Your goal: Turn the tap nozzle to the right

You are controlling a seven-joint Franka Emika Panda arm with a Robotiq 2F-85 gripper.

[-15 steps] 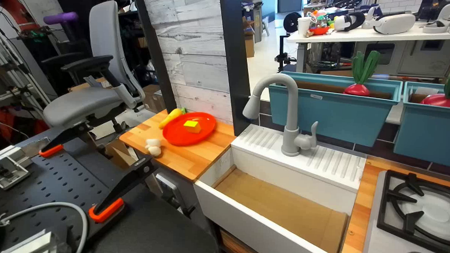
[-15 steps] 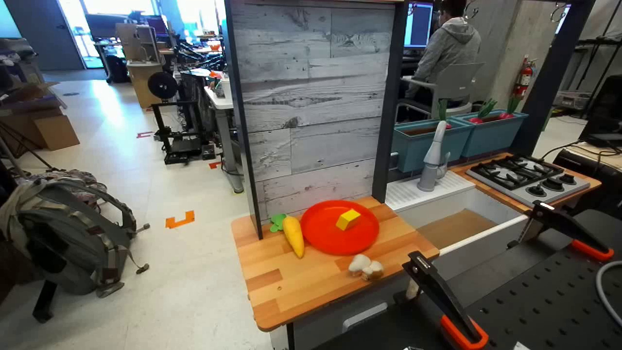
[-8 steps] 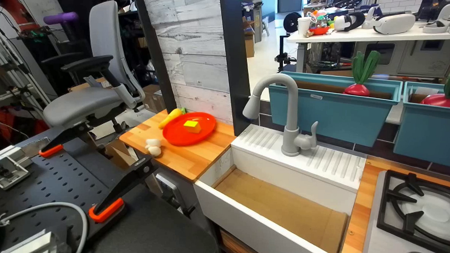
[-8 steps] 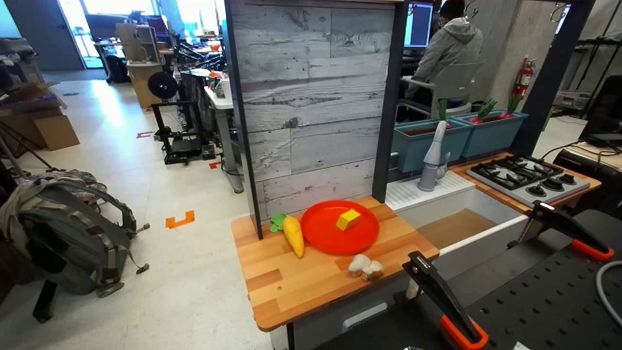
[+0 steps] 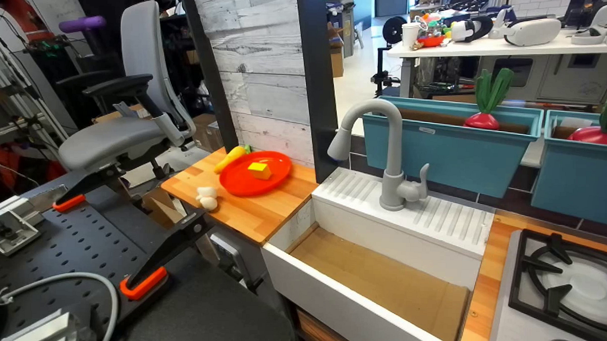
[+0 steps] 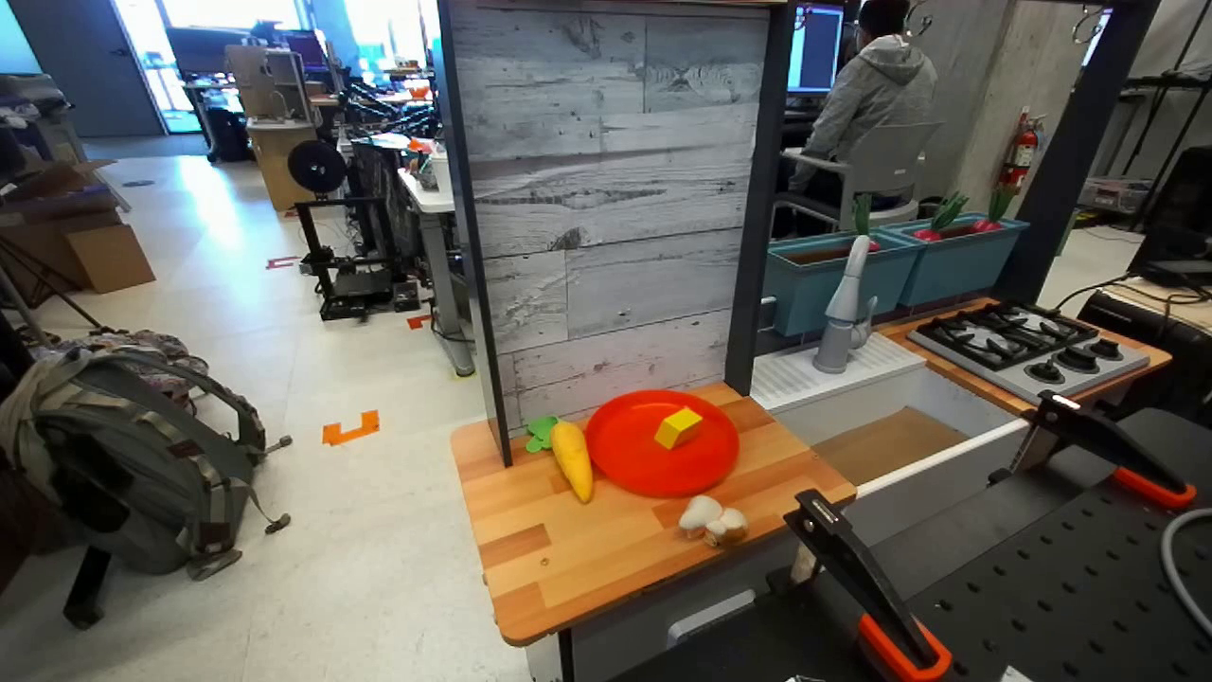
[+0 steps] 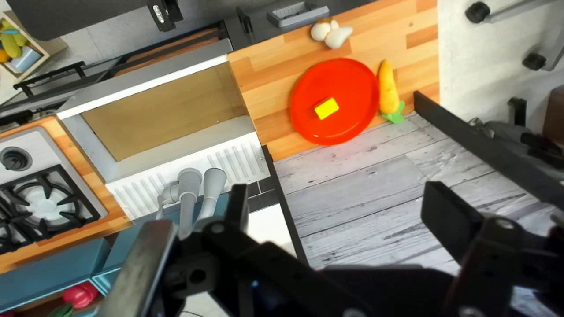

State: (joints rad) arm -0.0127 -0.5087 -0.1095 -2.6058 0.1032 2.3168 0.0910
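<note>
My pincer point(image 7: 337, 211) is spread wide and has hold of nothing; in the wrist view the panel point(image 7: 365, 193) shows through its gap. From that gap the nozzle point(image 7: 214, 182) lies toward nine o'clock, beyond the nearer finger point(image 7: 239, 207), and the pincer's own bulk hides its arch. I can't tell how far apart the two are in height, as neither exterior view shows me the pincer. In an exterior view the stem point(image 5: 395, 138) rises upright at the back of the sink point(image 5: 344, 313), the tip point(image 5: 339, 145) out at nine o'clock from it, the lever point(image 5: 415, 190) at three. I judge I must cross toward nine in the wrist view, get behind the tip, then sweep it over the sink toward the lever's side.
</note>
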